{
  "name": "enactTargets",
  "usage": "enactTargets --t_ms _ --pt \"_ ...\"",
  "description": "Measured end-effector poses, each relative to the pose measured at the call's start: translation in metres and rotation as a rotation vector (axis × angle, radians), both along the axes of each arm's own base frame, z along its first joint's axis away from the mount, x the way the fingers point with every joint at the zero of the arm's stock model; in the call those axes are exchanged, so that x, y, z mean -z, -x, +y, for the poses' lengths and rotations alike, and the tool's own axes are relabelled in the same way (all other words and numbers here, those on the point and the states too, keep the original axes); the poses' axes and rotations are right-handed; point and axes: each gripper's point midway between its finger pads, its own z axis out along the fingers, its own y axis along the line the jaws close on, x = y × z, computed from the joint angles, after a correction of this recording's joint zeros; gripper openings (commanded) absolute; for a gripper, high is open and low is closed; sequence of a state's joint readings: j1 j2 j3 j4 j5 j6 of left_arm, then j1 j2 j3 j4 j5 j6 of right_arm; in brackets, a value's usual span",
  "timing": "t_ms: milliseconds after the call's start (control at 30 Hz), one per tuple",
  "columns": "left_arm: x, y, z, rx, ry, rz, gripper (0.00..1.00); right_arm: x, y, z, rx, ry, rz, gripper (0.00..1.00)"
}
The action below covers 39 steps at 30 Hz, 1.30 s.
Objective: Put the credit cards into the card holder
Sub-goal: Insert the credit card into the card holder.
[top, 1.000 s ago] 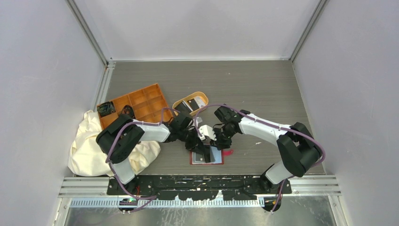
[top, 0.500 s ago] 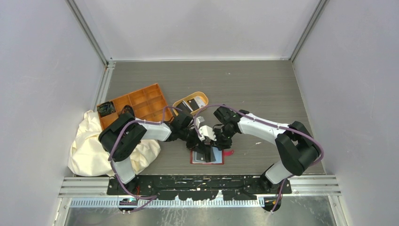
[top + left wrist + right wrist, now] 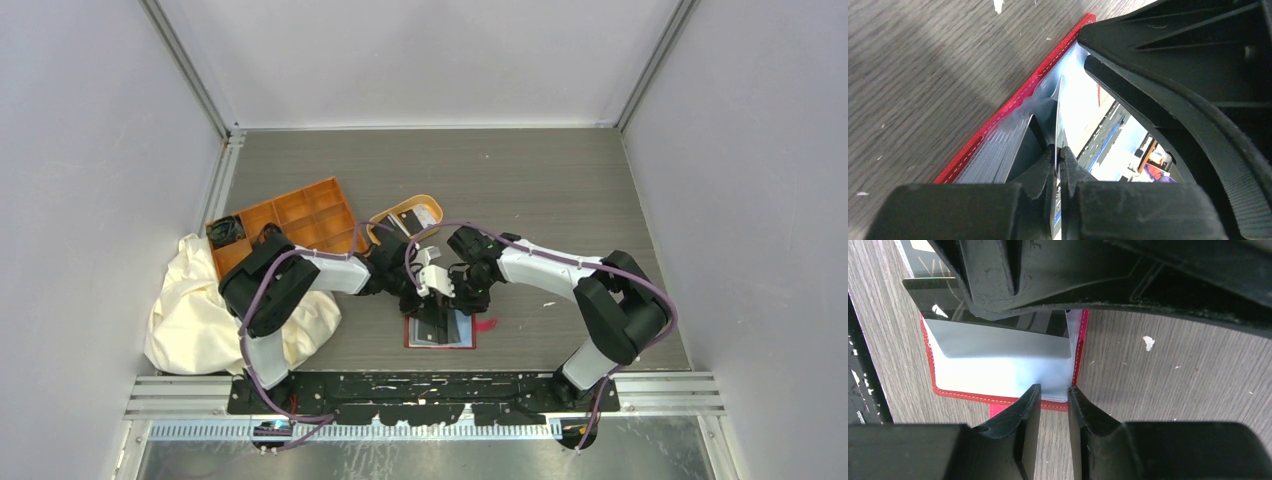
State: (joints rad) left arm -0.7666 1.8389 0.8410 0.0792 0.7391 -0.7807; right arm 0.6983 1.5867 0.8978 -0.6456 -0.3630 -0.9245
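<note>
The red card holder [image 3: 441,333] lies open on the table near the front, its grey-clear sleeves up. My left gripper [image 3: 1058,150] is shut on a thin credit card [image 3: 1060,107], held edge-on with its far end at the sleeves [image 3: 993,150] of the card holder [image 3: 1013,105]. In the right wrist view the dark card [image 3: 993,322] slants down onto the sleeve [image 3: 998,372] under the left gripper's fingers [image 3: 1048,270]. My right gripper [image 3: 1054,392] is narrowly open, empty, its tips at the holder's red edge [image 3: 998,399]. More cards [image 3: 400,222] lie in the tan dish.
The oval tan dish [image 3: 428,203] sits just behind the grippers. An orange compartment tray [image 3: 300,210] stands at the back left, with a cream cloth [image 3: 200,310] in front of it. Both arms crowd together over the holder.
Both grippers have barely moved over the card holder, and the right one has closed a little. The left gripper still holds the card, and the holder has not moved.
</note>
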Motion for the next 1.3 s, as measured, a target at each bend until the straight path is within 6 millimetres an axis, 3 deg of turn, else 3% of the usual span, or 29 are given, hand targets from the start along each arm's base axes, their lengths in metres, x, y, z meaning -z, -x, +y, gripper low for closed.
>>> enactTargets --t_ms 267,433,600,800,967,1133,1300 --pt "-0.003 -0.002 -0.001 -0.003 0.009 0.023 0.2 -0.005 0.001 0.004 0.011 -0.027 0.006 0.34" --pt "-0.004 -0.004 -0.002 -0.012 0.006 0.03 0.21 -0.038 0.012 0.022 -0.051 -0.19 -0.013 0.33" --pt "-0.003 -0.004 -0.001 -0.016 0.007 0.041 0.21 -0.062 0.04 0.046 -0.173 -0.319 -0.065 0.25" --pt "-0.003 -0.005 -0.002 -0.014 0.013 0.055 0.21 -0.057 0.057 0.082 -0.274 -0.325 -0.136 0.21" --pt "-0.003 -0.005 -0.002 -0.014 0.013 0.056 0.21 -0.048 0.054 0.097 -0.278 -0.291 -0.214 0.21" --pt "-0.003 -0.007 -0.003 -0.018 0.015 0.057 0.21 -0.033 0.052 0.096 -0.287 -0.226 -0.254 0.21" --pt "-0.003 -0.008 -0.003 -0.017 0.016 0.056 0.22 -0.023 0.05 0.08 -0.337 -0.159 -0.274 0.2"
